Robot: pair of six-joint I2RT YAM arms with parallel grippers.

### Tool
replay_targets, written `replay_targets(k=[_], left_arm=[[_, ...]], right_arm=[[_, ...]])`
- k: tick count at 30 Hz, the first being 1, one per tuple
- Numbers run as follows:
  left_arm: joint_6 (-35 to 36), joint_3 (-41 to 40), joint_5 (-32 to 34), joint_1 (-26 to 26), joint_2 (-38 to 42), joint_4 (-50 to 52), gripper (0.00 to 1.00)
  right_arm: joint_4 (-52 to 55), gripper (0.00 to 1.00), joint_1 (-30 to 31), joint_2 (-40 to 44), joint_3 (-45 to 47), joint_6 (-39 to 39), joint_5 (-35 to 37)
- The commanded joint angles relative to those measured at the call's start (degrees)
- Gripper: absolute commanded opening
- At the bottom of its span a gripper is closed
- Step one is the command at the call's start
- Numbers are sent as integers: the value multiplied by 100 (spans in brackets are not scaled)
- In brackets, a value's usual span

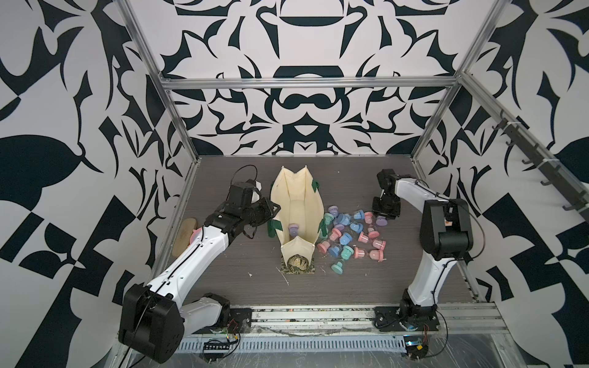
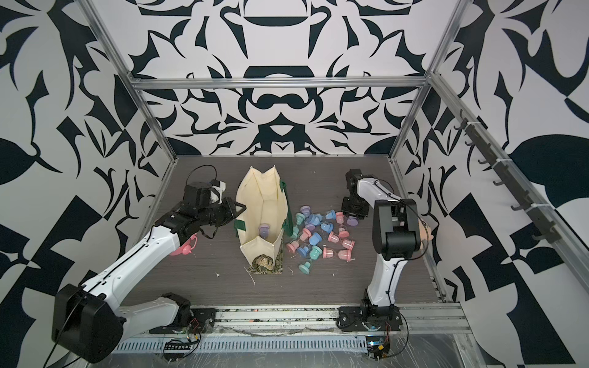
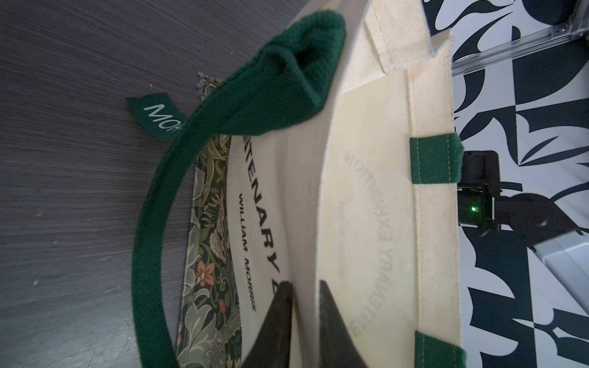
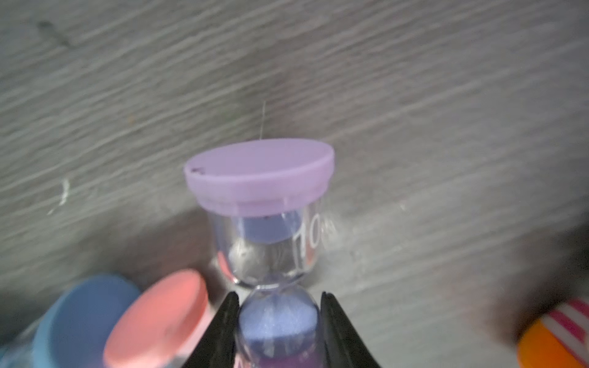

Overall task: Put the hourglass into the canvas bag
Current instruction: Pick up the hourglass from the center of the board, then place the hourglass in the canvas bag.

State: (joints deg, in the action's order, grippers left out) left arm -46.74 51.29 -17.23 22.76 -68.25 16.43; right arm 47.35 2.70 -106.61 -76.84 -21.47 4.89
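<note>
- The right gripper (image 4: 279,307) clamps its fingers narrowly on one bulb of the lilac hourglass (image 4: 259,178), whose capped end juts past the fingertips.
- The left gripper (image 3: 305,288) pinches the wall of the canvas bag (image 3: 376,153) between its fingers, propping the mouth open.
- The smooth, rounded glass could pivot or slip out during the lift.
- A pink hourglass (image 4: 159,315) just beside one finger may get dragged.
- If the cloth slips free, the mouth may sag.
</note>
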Motion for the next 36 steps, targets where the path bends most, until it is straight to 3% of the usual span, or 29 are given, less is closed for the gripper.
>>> replay_targets(k=[1,6,11,15,21,30,36], left_arm=[[-85,-85,-114,-33,49,-61,18],[-161,-75,-78,-28,93,-9,21],[-284,-83,-53,-32,179,45,28],[-392,-92,2,-30,244,79,25],[-466,-111,-4,-32,327,123,18],[-494,-128,-50,-34,414,94,9],[-516,-127,-87,-33,391,32,4]], right_arm=[[153,0,-1,831,53,-182,-26],[220,0,380,1840,146,-432,-239],[664,0,1973,2442,-854,-837,167],[785,0,3382,2313,-1935,-1235,545],[654,0,4657,1534,-3010,-1613,778],[1618,0,5162,-219,-4559,-2000,905],[1769,0,5195,-721,-4368,-2416,752]])
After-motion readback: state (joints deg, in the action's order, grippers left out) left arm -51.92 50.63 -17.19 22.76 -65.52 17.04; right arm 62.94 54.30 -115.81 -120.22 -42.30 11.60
